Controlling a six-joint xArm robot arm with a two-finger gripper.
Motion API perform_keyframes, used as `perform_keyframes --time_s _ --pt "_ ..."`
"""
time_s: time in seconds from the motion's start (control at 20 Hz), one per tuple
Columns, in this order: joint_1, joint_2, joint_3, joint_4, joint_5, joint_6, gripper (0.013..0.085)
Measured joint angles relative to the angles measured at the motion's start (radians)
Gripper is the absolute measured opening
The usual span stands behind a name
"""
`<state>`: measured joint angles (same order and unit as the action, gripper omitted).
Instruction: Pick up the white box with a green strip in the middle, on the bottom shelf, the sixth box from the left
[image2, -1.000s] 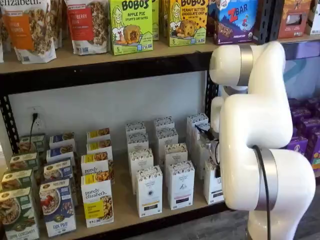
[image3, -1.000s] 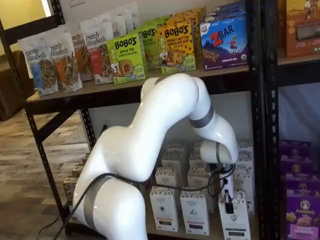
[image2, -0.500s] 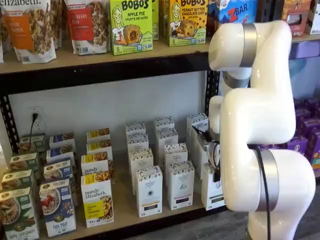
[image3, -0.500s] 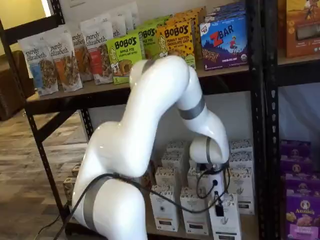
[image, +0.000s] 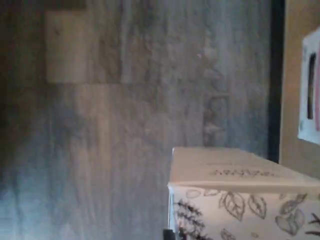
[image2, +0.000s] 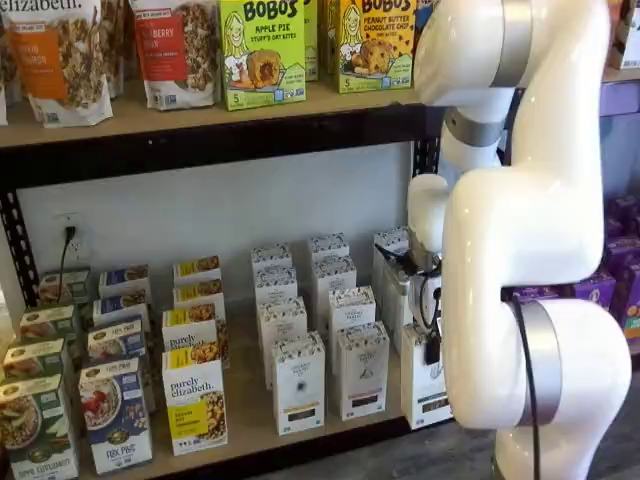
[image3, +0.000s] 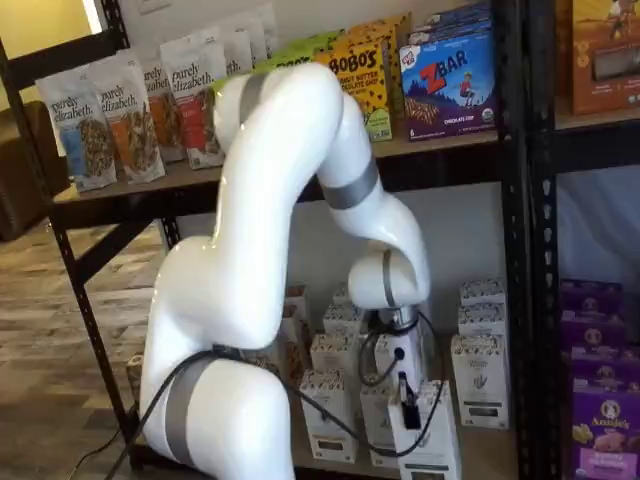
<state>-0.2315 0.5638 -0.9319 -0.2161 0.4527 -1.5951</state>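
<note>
- The pincer (image3: 405, 398) hangs below the arm's last white joint, and one black finger (image3: 407, 412) lies flat against the front face of the white box (image3: 432, 440), near the carton's top edge.
- In a shelf view the pincer (image2: 432, 345) shows only as a dark finger with a cable looping beside it, pressed to the white box (image2: 424, 385) at its upper part.
- The fingers appear closed on the white box at its top; the far finger is hidden behind the carton, so only one side of the grip is seen.
- The white box hangs upright directly under the pincer, out in front of the other white cartons, just past the front edge of the bottom shelf (image2: 240, 420).
- Its base has lifted clear of the board.
- In the wrist view the white box (image: 235, 195) fills the near corner, its leaf-patterned band and plain top flap sharp against blurred grey floor (image: 125, 140).
- Behind the pincer, a neighbouring white carton (image3: 478, 375) stands on the bottom shelf, well apart from the held box.
- To the pincer's side, two more white cartons (image2: 361, 368) stand in the front row.
- Above the pincer, the upper shelf (image2: 200, 115) carries yellow and green snack boxes (image2: 262, 50).
</note>
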Motion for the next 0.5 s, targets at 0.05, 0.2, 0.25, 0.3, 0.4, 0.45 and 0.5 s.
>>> perform_keyframes --time_s 0.05,0.2,0.25,0.3,0.4,0.45,0.5 --pt "0.007 -0.028 0.024 0.009 0.008 -0.002 0.049" --pt "0.026 -0.121 0.096 0.052 0.032 -0.023 0.049" --pt "0.035 -0.164 0.124 0.073 0.048 -0.035 0.049" --pt "0.042 -0.204 0.148 0.094 0.065 -0.047 0.049" --pt "0.058 -0.278 0.187 0.13 0.104 -0.065 0.049" --pt "0.064 -0.303 0.198 0.139 0.118 -0.068 0.049" --pt "0.069 -0.323 0.206 0.149 0.131 -0.071 0.049"
